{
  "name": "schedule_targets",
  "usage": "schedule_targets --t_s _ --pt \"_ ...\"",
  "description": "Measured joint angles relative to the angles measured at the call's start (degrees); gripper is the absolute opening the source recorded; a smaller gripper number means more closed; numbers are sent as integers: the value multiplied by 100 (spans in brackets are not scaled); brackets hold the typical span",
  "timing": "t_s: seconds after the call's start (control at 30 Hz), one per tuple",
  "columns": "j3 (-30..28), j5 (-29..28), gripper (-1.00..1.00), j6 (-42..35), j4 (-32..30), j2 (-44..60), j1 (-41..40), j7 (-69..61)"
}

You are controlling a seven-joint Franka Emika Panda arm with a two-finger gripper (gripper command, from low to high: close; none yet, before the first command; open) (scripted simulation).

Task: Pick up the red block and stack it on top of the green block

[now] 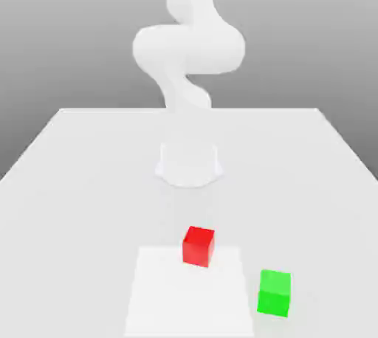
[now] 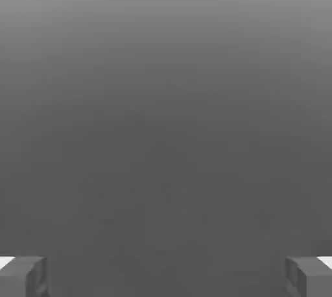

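Red block [image 1: 198, 246] rests on the table [image 1: 74, 181], in front of the arm's base [image 1: 189, 163]; green block [image 1: 275, 294] lies nearer the camera, toward the exterior view's right. Gripper [image 2: 166, 276], jaws spread wide and empty, must descend toward the red block.

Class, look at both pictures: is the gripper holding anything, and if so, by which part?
Nothing is held. The gripper is open with nothing between its fingers; the red block and green block both sit on the table.
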Motion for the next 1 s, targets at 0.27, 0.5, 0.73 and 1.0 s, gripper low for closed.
schedule_targets --t_s 0.27,0.5,0.73,1.0 --pt "258 108 0 1080 -1443 1330 -108 644" --pt "491 197 0 2114 -2826 2638 -183 1290" --pt "317 -328 0 3800 -3163 4773 -110 1985" --pt "80 -483 -100 4223 -3102 5260 97 2104"
